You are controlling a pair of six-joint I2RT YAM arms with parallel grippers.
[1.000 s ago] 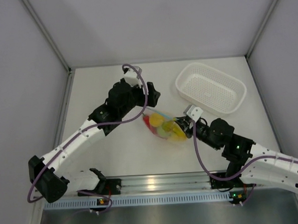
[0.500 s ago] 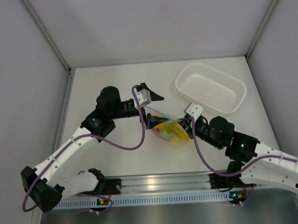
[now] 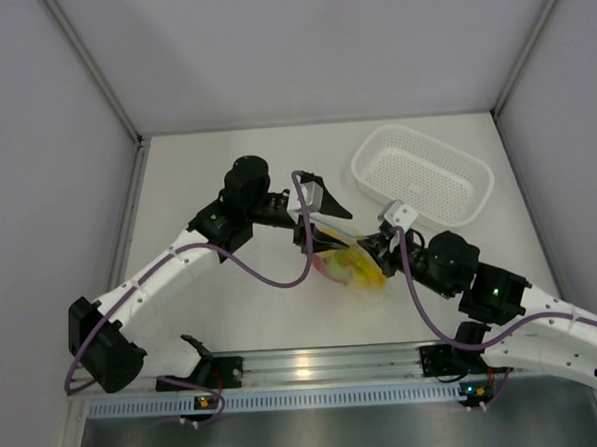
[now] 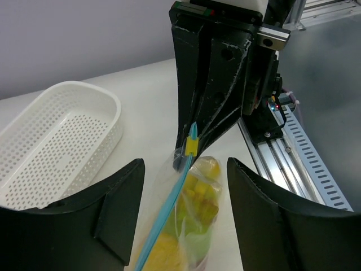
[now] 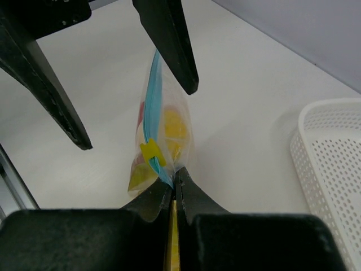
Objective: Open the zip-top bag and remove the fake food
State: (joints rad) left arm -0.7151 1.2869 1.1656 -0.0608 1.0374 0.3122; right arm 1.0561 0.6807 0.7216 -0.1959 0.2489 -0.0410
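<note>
The zip-top bag (image 5: 163,127) is pinched by the right gripper (image 5: 175,182) at bottom centre. It is straddled by the spread left gripper (image 4: 185,164).

The zip-top bag (image 3: 343,261) of fake food (image 3: 361,272) sits between the left jaws and right jaws.

The zip-top bag (image 3: 349,264) is pinched at one end of its blue zip strip by the right gripper (image 5: 175,178), jaws pressed together, so that end is taken. The left gripper (image 3: 318,214) straddles the strip, one finger on either side, and a gap shows between each finger and the plastic (both wrist views agree). The white basket (image 3: 421,174) stands behind and to the right, close to the right arm — reachable from above. The table (image 3: 206,168) lies open behind and left of the left arm — the side wall (image 3: 44,147) bounds it.
</note>
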